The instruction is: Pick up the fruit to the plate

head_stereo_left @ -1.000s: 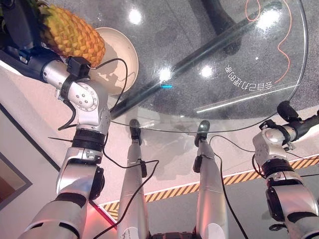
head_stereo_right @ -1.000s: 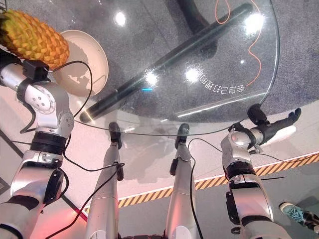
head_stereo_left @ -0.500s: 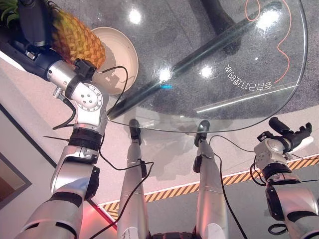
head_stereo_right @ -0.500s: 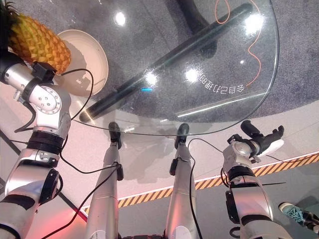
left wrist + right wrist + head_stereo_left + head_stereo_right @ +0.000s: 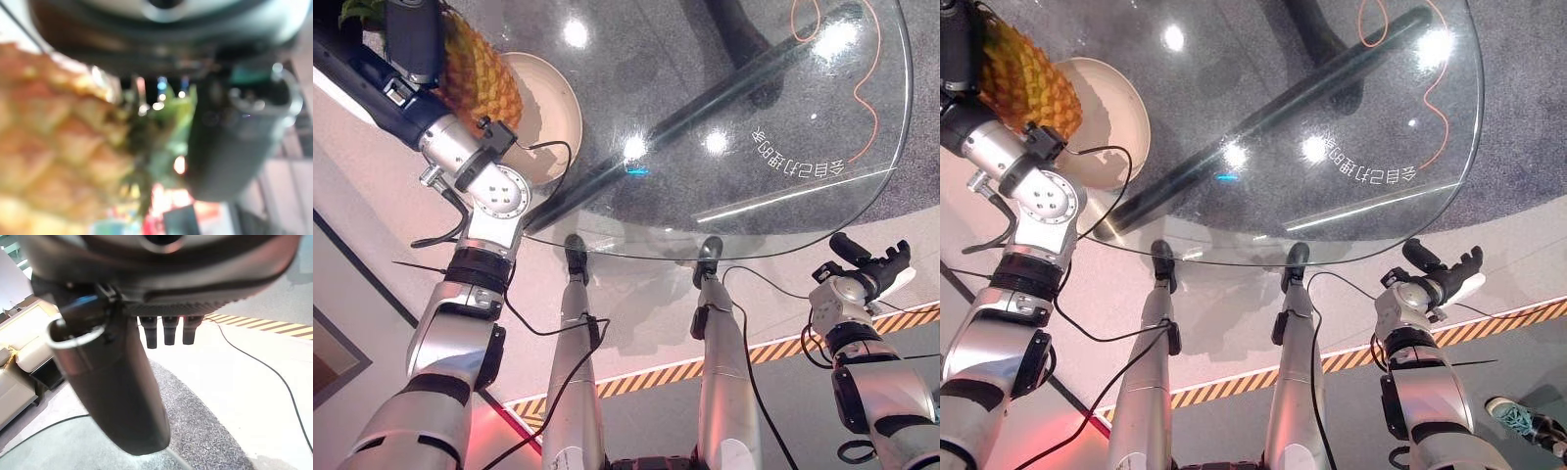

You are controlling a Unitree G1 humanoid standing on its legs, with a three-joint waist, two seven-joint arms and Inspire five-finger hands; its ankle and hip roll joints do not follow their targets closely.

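Note:
My left hand (image 5: 411, 34) is shut on a yellow-brown pineapple (image 5: 480, 78), held in the air over the left rim of a cream plate (image 5: 556, 108). The plate lies on the left side of the round glass table (image 5: 724, 250). In the left wrist view the pineapple (image 5: 54, 147) and its green crown fill the space beside my thumb (image 5: 230, 137). My right hand (image 5: 871, 262) hangs off the table past its right edge, open and holding nothing. In its own wrist view the fingers (image 5: 168, 330) are straight.
A dark bar of the table's base (image 5: 705, 108) shows through the glass. An orange cord (image 5: 871, 88) lies on the grey carpet beyond. Yellow-black tape (image 5: 656, 377) marks the floor below. A person's teal shoe (image 5: 1518, 413) is at the lower right.
My left hand has turned the pineapple more upright and moved it to the right. My right hand has pulled back in from the far right and now sits lower beside the table's edge.

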